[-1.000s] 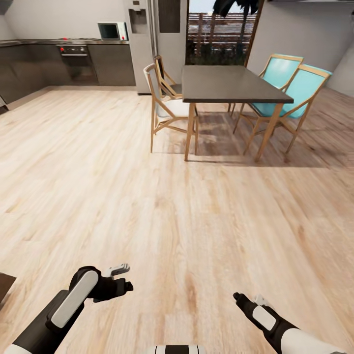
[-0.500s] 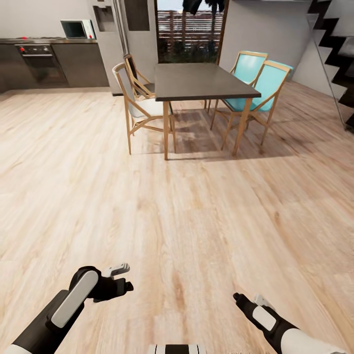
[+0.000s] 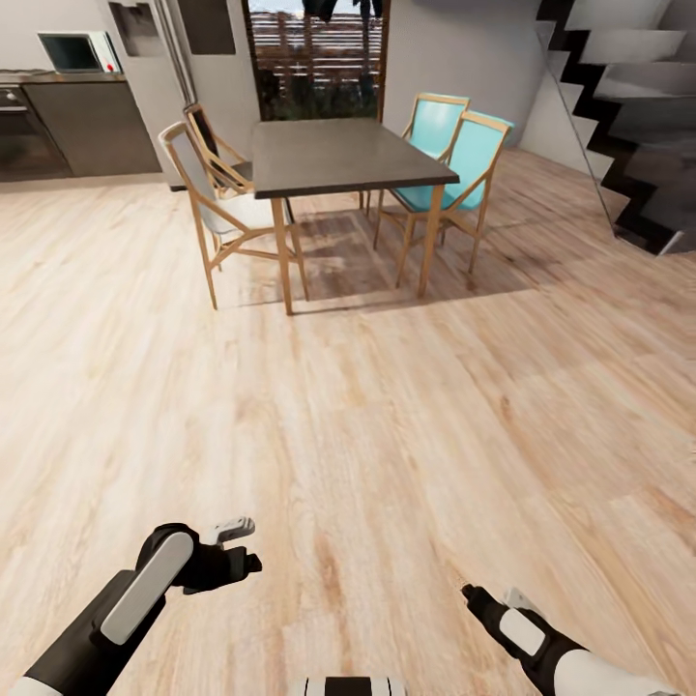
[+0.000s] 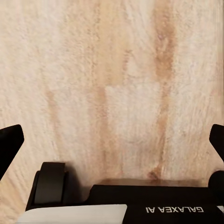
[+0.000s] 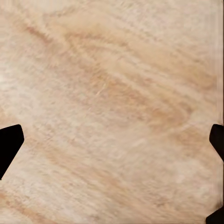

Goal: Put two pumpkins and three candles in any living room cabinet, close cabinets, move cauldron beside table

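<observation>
Both arms hang low over a light wood plank floor. My left gripper is at the lower left of the head view. In the left wrist view my left gripper has its fingers spread wide over bare floor, holding nothing. My right gripper is at the lower right. In the right wrist view my right gripper is equally wide open and empty above the planks. The pumpkins, candles, cabinet and cauldron are out of view.
A dark dining table stands ahead. Two pale wooden chairs are on its left and two teal chairs on its right. A staircase rises at the far right. Grey kitchen units with a microwave are at the far left.
The camera has swung to the right: the table and kitchen slid left in the picture and the staircase came into view. Both arms keep the same pose.
</observation>
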Tool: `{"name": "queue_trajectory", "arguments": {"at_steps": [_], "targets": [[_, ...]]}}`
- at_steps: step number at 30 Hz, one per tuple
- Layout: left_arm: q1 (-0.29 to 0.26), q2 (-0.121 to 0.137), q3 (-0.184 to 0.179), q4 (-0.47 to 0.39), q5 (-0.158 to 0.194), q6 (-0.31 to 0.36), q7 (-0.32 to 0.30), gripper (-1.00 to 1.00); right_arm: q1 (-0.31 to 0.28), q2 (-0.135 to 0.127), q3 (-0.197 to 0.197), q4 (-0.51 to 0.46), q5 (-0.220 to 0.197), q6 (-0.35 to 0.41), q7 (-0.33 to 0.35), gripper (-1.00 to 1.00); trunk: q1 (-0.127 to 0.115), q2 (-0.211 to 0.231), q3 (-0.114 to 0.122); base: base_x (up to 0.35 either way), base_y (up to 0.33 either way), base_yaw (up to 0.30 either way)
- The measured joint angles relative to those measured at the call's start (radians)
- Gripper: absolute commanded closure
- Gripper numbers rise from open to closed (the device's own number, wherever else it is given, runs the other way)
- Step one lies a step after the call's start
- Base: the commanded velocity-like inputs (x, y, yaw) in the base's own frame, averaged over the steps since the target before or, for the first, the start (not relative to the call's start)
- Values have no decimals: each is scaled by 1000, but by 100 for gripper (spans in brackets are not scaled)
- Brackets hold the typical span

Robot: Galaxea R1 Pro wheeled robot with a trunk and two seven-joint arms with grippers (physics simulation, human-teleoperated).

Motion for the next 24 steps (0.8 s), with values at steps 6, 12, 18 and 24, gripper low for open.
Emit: {"name": "queue_trajectory", "arguments": {"at_steps": [6, 12, 18, 24], "targets": [[1, -1, -26, 1, -24, -1, 2, -100, 0, -1, 0, 3, 0, -3, 0, -100, -23, 42, 14, 0, 0, -255], [-1, -3, -48, 13, -41, -5, 2, -100, 0, 0, 0, 4, 2, -6, 0, -100, -46, 84, 27, 0, 0, -253], [-3, -78, -54, 123, -209, -70, -2, -100, 0, 0, 3, 2, 15, -27, -1, -100, -69, 126, 40, 0, 0, -221], [-4, -151, -51, 242, -410, -188, -8, -100, -1, 1, 9, 0, 27, -85, -8, -100, -92, 168, 54, 0, 0, -45]]}}
